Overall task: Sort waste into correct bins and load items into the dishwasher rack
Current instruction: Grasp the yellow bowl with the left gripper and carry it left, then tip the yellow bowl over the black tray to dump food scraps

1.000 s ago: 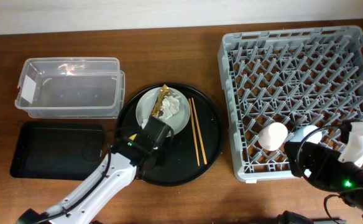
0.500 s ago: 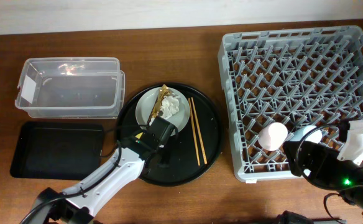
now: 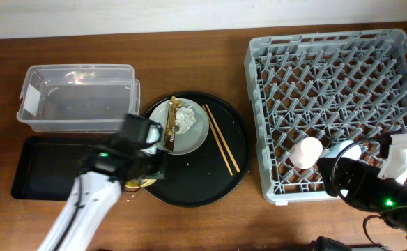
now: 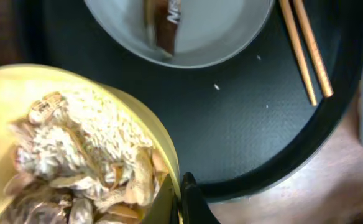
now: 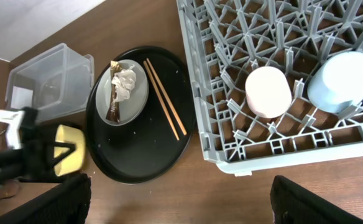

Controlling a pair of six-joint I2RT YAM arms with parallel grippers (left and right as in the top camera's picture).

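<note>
A: Where is the yellow bowl (image 4: 1, 99)?

B: At the left edge of the round black tray (image 3: 189, 185), close to the shallow black tray (image 3: 50, 167). The left gripper (image 4: 180, 196) has its jaws pinching the bowl's rim. The bowl is tipped to the left, with the food scraps (image 4: 76, 162) heaped inside it.

A: Why hold it by the rim?

B: The bowl is full, so the rim is likely the only clean hold. Emptying it into 1 of the 2 bins looks like the step in hand; the clear tub (image 3: 78, 104) sits just behind the shallow tray.

A: And the rest of the waste?

B: The napkin (image 3: 186, 118) and the wrapper (image 3: 169, 129) lie on the plate (image 3: 189, 141), with the chopsticks (image 3: 221, 139) beside it on the round tray. The plate probably cannot be racked until those 2 are off it.

A: The rack?

B: The dishwasher rack (image 3: 256, 104) stands on the counter (image 3: 189, 63) to the right. The pink cup (image 3: 306, 152) and blue cup (image 3: 346, 150) sit mouth-down between its pegs, likely for draining.

A: The right gripper (image 3: 398, 160)?

B: It sits by the rack's near right corner with its jaws spread, holding nothing.
</note>
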